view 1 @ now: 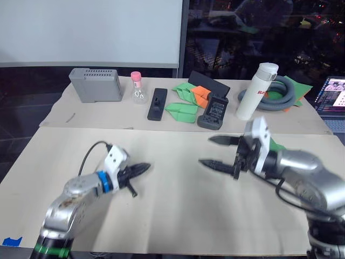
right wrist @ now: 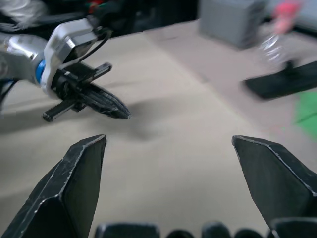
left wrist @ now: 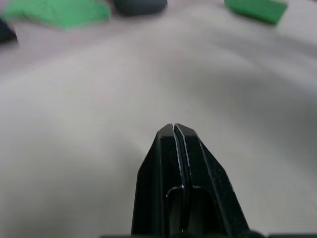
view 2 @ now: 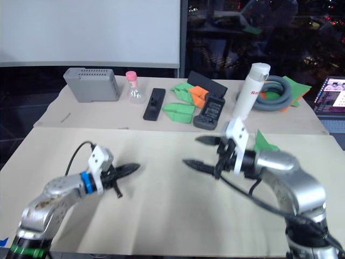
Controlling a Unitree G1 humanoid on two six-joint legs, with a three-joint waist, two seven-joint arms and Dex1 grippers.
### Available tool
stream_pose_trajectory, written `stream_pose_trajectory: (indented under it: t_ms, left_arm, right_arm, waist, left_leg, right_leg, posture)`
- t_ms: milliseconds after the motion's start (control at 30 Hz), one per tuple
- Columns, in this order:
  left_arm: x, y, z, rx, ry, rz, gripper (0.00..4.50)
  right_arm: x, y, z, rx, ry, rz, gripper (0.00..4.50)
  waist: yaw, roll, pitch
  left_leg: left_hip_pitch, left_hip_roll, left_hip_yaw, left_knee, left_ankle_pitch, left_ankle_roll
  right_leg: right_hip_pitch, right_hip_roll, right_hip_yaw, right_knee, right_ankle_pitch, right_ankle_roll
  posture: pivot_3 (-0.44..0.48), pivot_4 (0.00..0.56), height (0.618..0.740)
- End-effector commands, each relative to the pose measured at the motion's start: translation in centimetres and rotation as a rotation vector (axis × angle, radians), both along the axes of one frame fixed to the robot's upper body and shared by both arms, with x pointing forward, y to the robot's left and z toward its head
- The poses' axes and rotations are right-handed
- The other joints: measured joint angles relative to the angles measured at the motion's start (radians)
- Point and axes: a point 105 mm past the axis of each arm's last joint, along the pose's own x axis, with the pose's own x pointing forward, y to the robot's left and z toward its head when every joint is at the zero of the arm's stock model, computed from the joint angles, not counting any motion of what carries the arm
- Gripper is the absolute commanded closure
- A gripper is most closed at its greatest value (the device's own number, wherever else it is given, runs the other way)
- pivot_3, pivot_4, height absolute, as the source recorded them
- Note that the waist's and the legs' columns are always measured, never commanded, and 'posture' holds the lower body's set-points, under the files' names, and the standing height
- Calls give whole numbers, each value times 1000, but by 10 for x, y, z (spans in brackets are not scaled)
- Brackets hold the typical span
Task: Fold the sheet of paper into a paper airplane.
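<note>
A pointed corner of bright green paper (view 2: 264, 141) pokes out from behind my right wrist, on the tan table (view 1: 172, 216). The rest of it is hidden, so I cannot tell whether it is the flat sheet of paper or a folded paper airplane. My right gripper (view 1: 205, 150) hovers over the table's middle right, open wide and holding nothing. My left gripper (view 1: 146, 166) is low over the table's left, shut and empty, pointing toward the right one. It also shows in the right wrist view as the left gripper (right wrist: 111, 106).
Along the back stand a grey box (view 1: 96, 84), a pink-capped bottle (view 1: 137, 89), two black devices (view 1: 157, 103) (view 1: 214, 111), folded green papers (view 1: 182, 111), an orange paper wedge (view 1: 200, 95), a white flask (view 1: 256, 91) and a grey hose (view 1: 280, 96). A laptop (view 1: 334, 97) sits far right.
</note>
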Motion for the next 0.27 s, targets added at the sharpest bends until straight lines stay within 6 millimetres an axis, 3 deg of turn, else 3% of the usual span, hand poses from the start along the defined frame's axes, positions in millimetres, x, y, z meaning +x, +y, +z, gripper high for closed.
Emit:
stream_pose_trajectory:
  t_ms: [33,133,267]
  left_arm:
    - [-9,1,10,-30,-52,15,4500]
    - [-12,9,-2,-25,-44,82,4500]
    - [-13,11,-15,8,-41,101,4500]
  right_arm:
    - [0,-3,-16,-69,-64,-26,21]
    - [5,-13,-43,-105,-41,-84,21]
    - [12,-21,-54,-97,-49,-133,21]
  waist:
    - [6,0,0]
    - [7,0,0]
    - [7,0,0]
  left_leg:
    - [0,0,0,0,0,0]
    - [2,0,0,0,0,0]
    - [4,1,0,0,0,1]
  right_leg:
    - [1,0,0,0,0,0]
    - [2,0,0,0,1,-1]
    - [2,2,0,1,1,-2]
  posture:
    - [0,150,740]
    - [0,150,740]
    - [0,150,740]
